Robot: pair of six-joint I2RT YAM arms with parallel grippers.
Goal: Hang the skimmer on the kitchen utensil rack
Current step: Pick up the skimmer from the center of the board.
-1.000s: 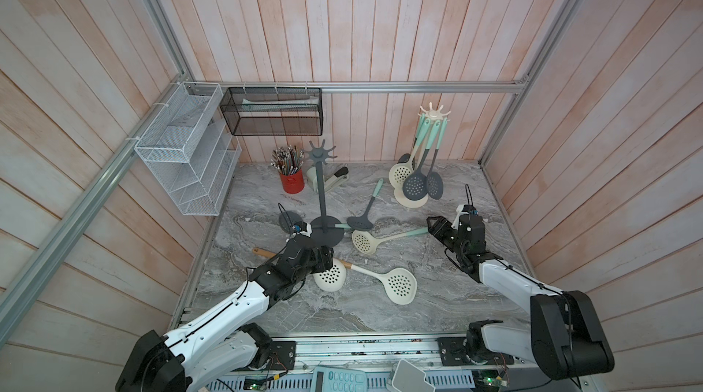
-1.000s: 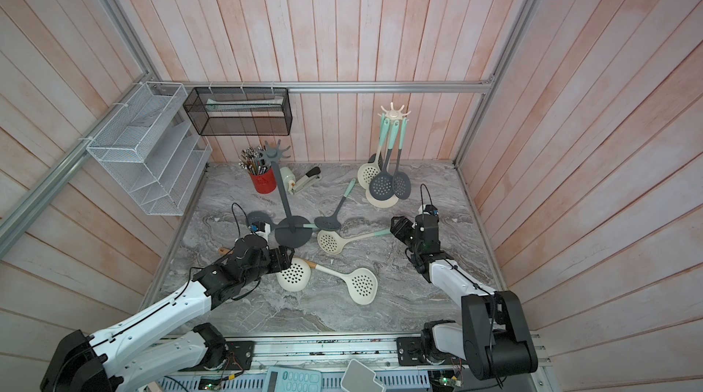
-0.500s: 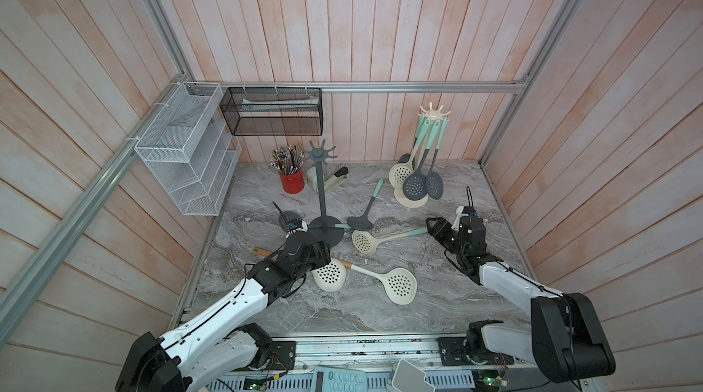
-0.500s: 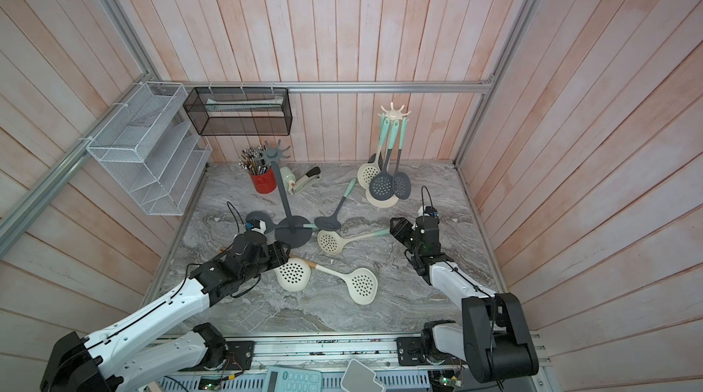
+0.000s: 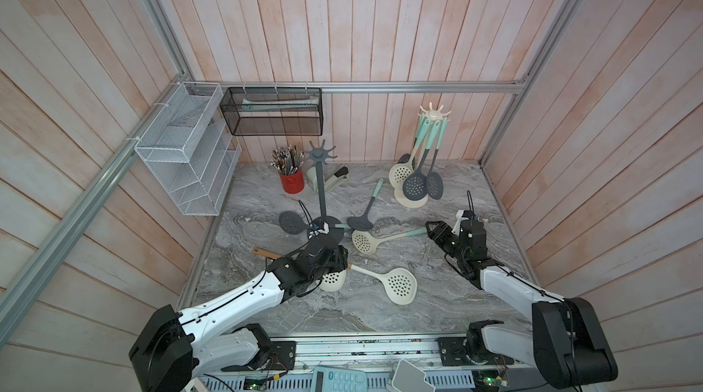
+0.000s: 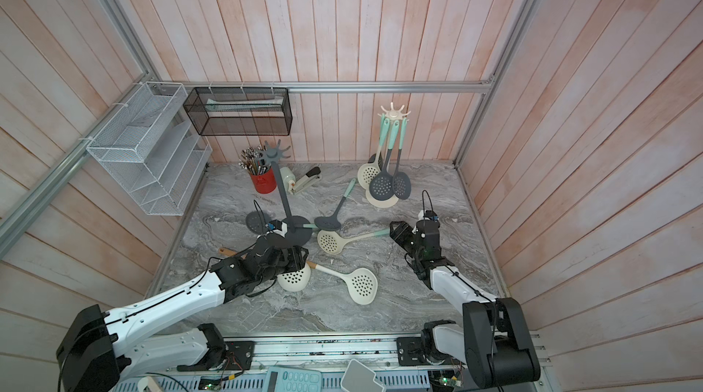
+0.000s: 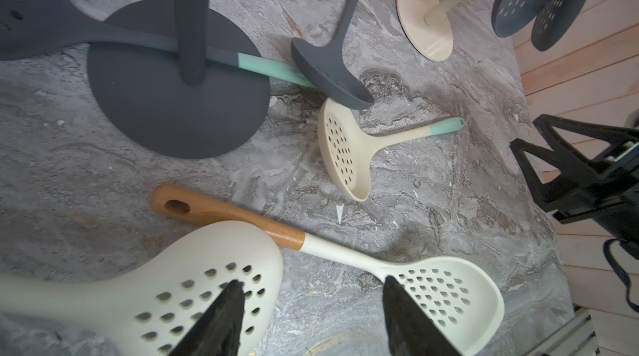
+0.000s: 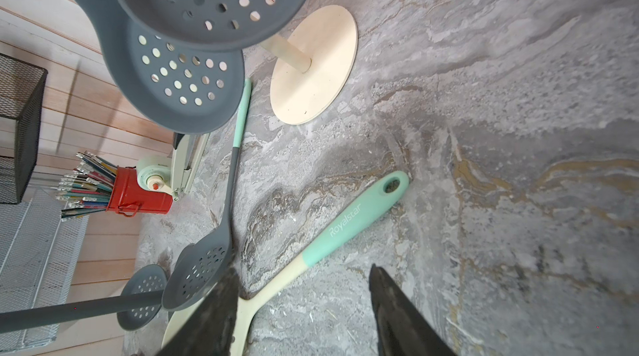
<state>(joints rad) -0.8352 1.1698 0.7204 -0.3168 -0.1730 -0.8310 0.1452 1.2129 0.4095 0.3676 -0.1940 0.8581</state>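
1. L tool (image 7: 311,285): jaws apart, nothing in them, low over the cream skimmer (image 7: 173,285). Looks lined up for a pinch at the head's rim, prob.
2. R tool (image 8: 302,269): spread too, gripping nothing, by the handle tip of the mint skimmer (image 8: 349,223). Handle end = easy pinch spot, I'd say.
3. Task item? Both lie flat on the surface (image 5: 323,314), none lifted. The cream one's head overlaps the wood skimmer (image 7: 442,288) handle.
4. Dark rack (image 5: 322,180): slim post, round flat base, prongs bare. Likely target.
5. Cream rack (image 5: 433,116): several skimmers hung by handle eyes, heads down.
6. Textures: matte, silicone-looking heads w/ punched holes. Mint handle has an oval eye at its tip, made for a prong. Surface is marble-look, smooth.
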